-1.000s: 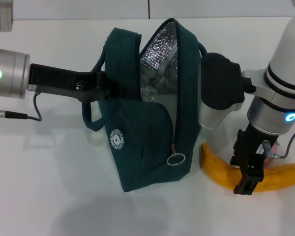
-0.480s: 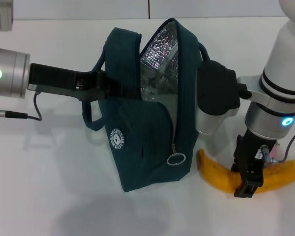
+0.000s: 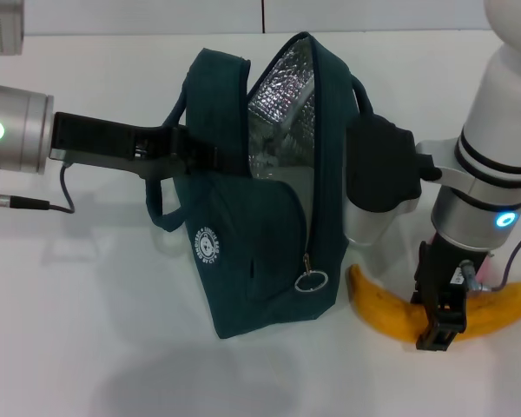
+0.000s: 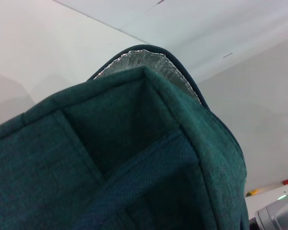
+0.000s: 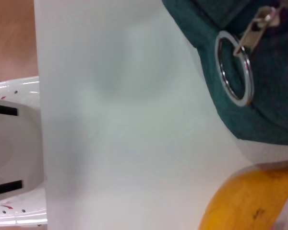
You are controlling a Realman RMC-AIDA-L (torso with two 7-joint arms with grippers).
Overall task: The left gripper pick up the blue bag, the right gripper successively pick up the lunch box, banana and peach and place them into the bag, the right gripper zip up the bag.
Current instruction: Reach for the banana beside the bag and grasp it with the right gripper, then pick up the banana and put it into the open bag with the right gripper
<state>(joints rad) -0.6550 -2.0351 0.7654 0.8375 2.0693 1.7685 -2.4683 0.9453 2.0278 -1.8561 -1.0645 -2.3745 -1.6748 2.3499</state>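
Around the middle of the curved yellow banana [image 3: 391, 314], the right gripper [image 3: 439, 323] has closed its black fingers and edged a little closer to the bag than a second ago, the fruit's tip drawn with it. Just beside it the blue bag [image 3: 260, 261], coarse woven cloth with crinkled silver foil lining and a steel zip ring [image 5: 235, 68], gapes open. The left gripper [image 3: 195, 156] stays clamped on its upper edge, above the white tabletop [image 3: 87, 347]; its contents are hidden.

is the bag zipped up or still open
Open: the bag gapes at the top, showing its silver lining, and the zipper ring hangs low on the front.
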